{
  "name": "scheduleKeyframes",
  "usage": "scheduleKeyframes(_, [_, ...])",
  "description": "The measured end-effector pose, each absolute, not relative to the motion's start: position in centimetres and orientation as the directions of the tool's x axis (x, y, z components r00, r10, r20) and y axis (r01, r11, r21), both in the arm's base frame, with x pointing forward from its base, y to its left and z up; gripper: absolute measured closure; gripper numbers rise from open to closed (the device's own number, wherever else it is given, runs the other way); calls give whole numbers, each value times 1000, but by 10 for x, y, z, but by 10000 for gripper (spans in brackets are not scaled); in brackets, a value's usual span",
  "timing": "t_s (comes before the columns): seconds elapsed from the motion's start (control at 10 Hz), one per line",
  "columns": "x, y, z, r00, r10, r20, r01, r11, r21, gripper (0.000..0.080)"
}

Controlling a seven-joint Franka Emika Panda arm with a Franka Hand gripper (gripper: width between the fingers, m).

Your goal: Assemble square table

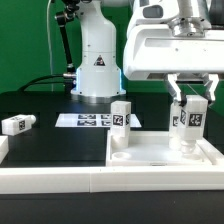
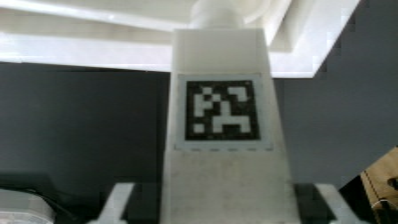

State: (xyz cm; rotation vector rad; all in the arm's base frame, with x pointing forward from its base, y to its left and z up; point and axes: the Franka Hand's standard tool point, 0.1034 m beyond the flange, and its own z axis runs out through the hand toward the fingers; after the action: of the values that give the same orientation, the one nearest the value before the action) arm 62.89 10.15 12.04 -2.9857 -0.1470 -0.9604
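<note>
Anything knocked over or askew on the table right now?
One loose leg lies on its side at the exterior view's left, away from the slab. The held leg in the gripper stands upright.

slab [image 1: 150,152]: white | leg [image 2: 222,170]: white, black-and-white tag (blocky squares) | table [image 1: 60,145]: black | marker board [image 1: 85,121]: white, black tags

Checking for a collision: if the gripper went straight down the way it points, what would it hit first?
Likely the white tabletop under it, met first by the leg the gripper holds; exact depth is unclear.
</note>
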Motion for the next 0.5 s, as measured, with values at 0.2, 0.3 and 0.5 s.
scheduleKeyframes(0.2, [628, 101, 118, 803, 90, 589, 90, -996, 31, 509])
scheduleKeyframes(0.3, [628, 102, 118, 803, 92, 589, 92, -995, 30, 509])
scheduleKeyframes(0.5, [627, 102, 116, 804, 93, 587, 93, -995, 31, 509])
